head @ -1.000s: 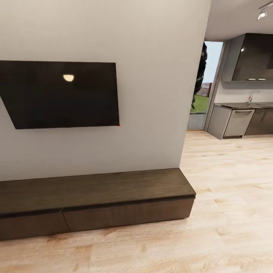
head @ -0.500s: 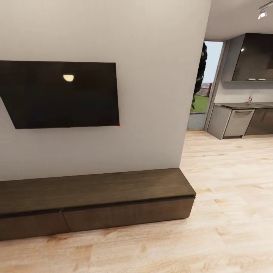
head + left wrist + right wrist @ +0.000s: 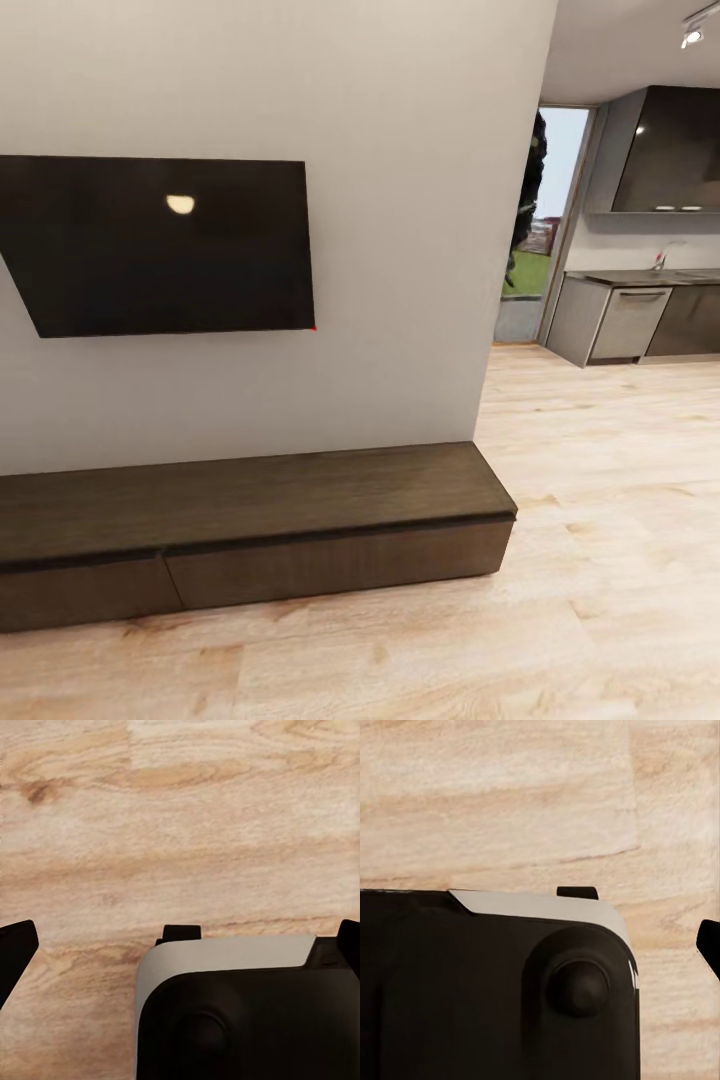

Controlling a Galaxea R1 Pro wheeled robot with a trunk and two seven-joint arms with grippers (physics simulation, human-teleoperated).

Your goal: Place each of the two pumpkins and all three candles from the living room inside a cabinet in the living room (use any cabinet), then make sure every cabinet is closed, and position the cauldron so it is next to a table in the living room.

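The cabinet (image 3: 250, 505), a long low dark-brown unit, stands against the grey wall under the TV, and its two visible drawer fronts (image 3: 340, 562) are closed. Nothing lies on its top. The pumpkins, candles, cauldron and table are out of view. My left gripper (image 3: 180, 952) hangs open over the plank floor, its dark fingertips (image 3: 15, 949) far apart at the picture's edges, above the robot's own black and white base. My right gripper (image 3: 540, 945) also hangs over the floor with nothing in it, one fingertip (image 3: 711, 945) showing at the edge.
A black wall-mounted TV (image 3: 160, 245) hangs above the cabinet. The wall ends at a corner (image 3: 500, 300). Past it, light wood floor (image 3: 600, 450) runs to a kitchen with dark cupboards (image 3: 640, 320) and a glass door (image 3: 535, 250).
The head view has tilted very slightly, so the TV sits a touch higher in the picture. Nothing in the room has moved.
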